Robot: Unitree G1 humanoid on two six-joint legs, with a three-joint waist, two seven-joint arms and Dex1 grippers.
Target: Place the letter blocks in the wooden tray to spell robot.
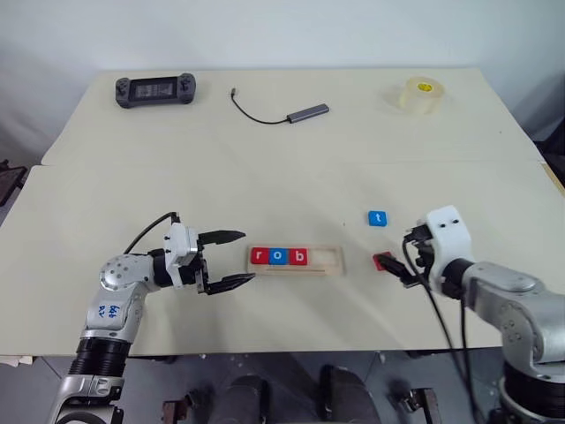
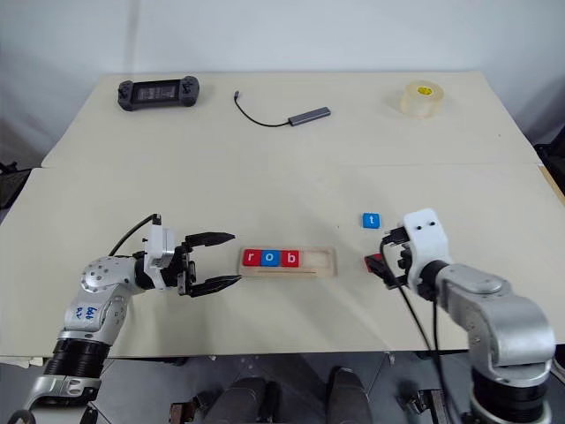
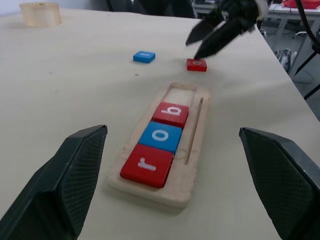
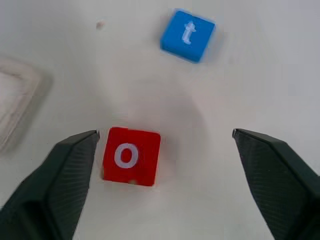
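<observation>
The wooden tray lies at the table's front middle. It holds a red r, a blue o and a red b in a row, and its right end is bare. Just left of the tray, my left gripper is open and points at its end. A red o block lies flat on the table right of the tray. It sits below the open fingers of my right gripper, close to one finger and not gripped. A blue t block lies a little beyond it.
At the table's far side are a black game controller, a grey USB hub with its cable and a roll of clear tape. A seam crosses the table between them and the tray.
</observation>
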